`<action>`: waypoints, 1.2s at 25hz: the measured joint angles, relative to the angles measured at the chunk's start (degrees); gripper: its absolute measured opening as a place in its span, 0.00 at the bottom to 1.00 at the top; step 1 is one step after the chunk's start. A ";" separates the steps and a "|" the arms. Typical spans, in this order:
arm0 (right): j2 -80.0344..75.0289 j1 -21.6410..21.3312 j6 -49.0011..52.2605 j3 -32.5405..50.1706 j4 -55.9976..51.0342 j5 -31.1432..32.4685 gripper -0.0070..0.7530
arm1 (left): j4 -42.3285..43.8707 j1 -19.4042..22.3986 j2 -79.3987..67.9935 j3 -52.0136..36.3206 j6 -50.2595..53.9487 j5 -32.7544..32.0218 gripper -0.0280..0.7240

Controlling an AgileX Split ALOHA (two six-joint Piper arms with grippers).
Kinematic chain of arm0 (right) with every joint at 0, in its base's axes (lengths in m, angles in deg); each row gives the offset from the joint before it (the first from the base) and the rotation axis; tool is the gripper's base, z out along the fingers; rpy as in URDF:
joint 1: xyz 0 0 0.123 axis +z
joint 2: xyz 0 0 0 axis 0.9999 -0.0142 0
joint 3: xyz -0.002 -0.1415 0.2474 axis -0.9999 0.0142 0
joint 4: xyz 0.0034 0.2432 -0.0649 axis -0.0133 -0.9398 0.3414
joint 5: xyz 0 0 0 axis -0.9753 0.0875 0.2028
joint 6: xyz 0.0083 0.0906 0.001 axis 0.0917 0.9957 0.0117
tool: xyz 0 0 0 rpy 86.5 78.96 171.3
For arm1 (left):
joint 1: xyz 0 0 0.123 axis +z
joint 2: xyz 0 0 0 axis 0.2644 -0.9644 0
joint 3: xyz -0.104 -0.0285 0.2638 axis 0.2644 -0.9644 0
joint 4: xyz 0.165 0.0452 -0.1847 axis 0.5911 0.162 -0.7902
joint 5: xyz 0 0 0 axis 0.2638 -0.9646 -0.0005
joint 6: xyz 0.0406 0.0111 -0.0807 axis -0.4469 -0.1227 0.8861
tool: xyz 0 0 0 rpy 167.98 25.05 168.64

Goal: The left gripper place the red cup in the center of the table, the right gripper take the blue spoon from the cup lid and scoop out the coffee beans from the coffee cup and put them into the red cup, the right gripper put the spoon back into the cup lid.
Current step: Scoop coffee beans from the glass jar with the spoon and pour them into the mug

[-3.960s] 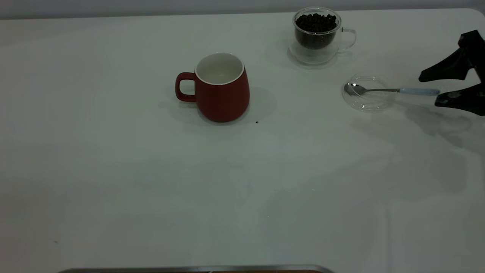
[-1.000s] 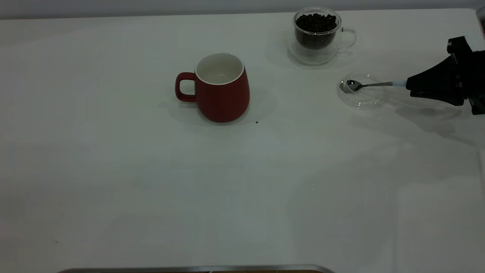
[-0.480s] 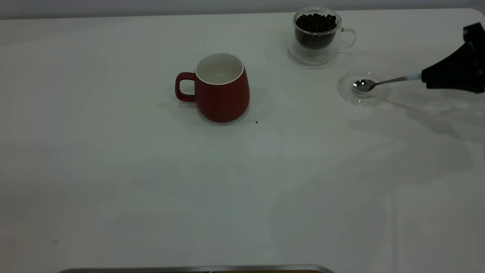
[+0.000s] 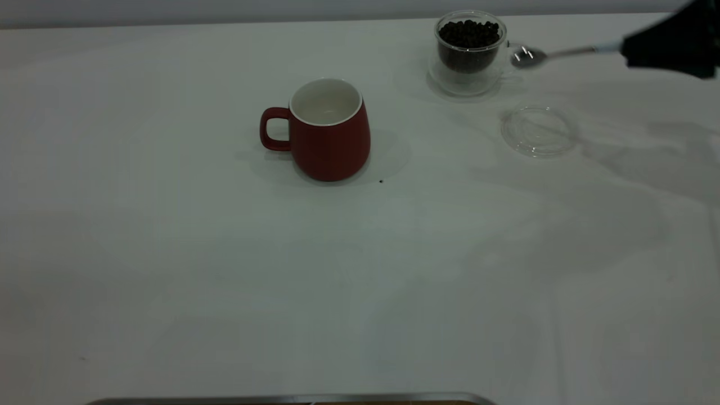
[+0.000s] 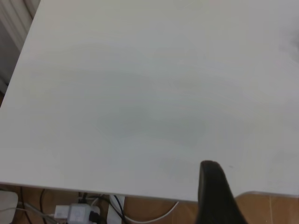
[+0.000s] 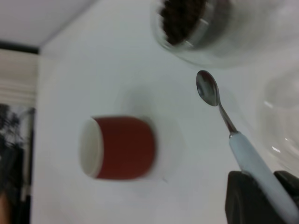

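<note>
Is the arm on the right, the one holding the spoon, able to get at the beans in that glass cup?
Probably yes. The right gripper holds the blue spoon with its bowl just beside the coffee cup, near rim height. The cup is uncovered, the cup lid lies apart on the table, and nothing stands between spoon and coffee beans.

- Exterior view: dim, even, greyish light over the table; no hard glare.
- Shadows: soft shadow spreads right of the red cup; broad, faint, overlapping shadows lie across the table's right half.
- Highlights: small glints on the blue spoon bowl.
- Left wrist view: soft, hazy, low contrast; faint grey patch mid-table.
- Right wrist view: motion blur throughout; red cup smeared at edges, coffee cup and coffee beans out of focus.
</note>
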 joint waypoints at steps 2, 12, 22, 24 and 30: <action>0.19 2.21 -0.54 0.00 -4.93 0.01 0.16 | 0.00 0.00 0.00 0.00 0.00 0.00 0.68; 0.37 11.47 -2.17 -6.37 -12.37 -14.74 0.16 | 0.00 0.00 0.00 0.00 0.06 0.00 0.68; 0.37 14.59 -3.24 -8.97 -9.62 -26.05 0.16 | 0.00 0.00 0.00 0.00 0.06 0.00 0.68; 0.37 15.12 -3.87 -9.04 -9.72 -27.14 0.16 | 0.00 0.00 0.00 0.00 0.06 0.00 0.68; 0.37 17.07 -4.28 -9.04 -9.87 -30.44 0.16 | 0.00 0.00 0.00 0.00 0.06 0.00 0.68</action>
